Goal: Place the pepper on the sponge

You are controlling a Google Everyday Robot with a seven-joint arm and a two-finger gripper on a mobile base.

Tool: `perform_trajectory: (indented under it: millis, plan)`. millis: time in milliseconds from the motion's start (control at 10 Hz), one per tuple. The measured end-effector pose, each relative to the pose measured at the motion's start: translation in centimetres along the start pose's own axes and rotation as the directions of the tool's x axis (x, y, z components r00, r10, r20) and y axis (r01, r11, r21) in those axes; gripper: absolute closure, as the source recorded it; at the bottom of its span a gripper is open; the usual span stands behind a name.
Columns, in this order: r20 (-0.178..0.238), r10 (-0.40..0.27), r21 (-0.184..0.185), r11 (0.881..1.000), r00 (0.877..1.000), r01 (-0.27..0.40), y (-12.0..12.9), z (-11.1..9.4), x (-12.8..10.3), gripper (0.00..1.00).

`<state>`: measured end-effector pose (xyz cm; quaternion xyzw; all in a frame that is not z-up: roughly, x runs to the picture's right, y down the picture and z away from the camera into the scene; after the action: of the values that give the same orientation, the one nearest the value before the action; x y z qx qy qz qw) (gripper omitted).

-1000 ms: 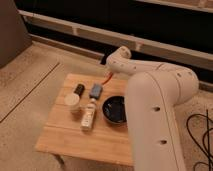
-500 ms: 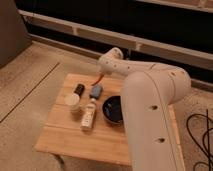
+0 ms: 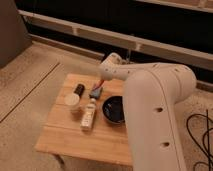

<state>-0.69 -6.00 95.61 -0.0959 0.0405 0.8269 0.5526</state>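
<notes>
The pepper (image 3: pixel 100 83), small and orange-red, hangs from my gripper (image 3: pixel 103 79) over the back of the wooden table (image 3: pixel 65 137). My gripper is shut on the pepper. Just below and in front of it lies the blue-grey sponge (image 3: pixel 95 92), flat on the table. The pepper's lower end is close to the sponge's far edge; I cannot tell whether they touch. My bulky white arm (image 3: pixel 150 110) comes in from the right and hides the table's right side.
A black bowl (image 3: pixel 114 110) sits right of the sponge, partly behind the arm. A small dark cylinder (image 3: pixel 79 89) and a white cup (image 3: pixel 73 101) stand to the left. A pale bottle (image 3: pixel 89 115) lies in front. Cables (image 3: pixel 200 135) lie on the floor at right.
My gripper has carried the pepper leftward and down, from right of the sponge to just above its far edge.
</notes>
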Motion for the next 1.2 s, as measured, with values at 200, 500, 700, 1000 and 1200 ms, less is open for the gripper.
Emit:
perform_trajectory:
  millis: [200,500,700,1000,1200]
  plan:
    - [-0.013,-0.028,0.02,0.999,1.0,0.028,-0.1,0.9,0.2,1.0]
    - [-0.028,-0.068,0.03,0.997,0.997,0.069,0.4,2.3,-0.1,1.0]
    - [-0.044,-0.09,0.027,0.995,0.995,0.092,0.9,3.2,0.0,1.0]
    - [-0.061,-0.111,0.015,0.994,0.992,0.112,1.8,4.1,0.1,1.0]
    - [-0.081,-0.118,0.009,0.993,0.99,0.119,2.2,4.7,0.5,1.0]
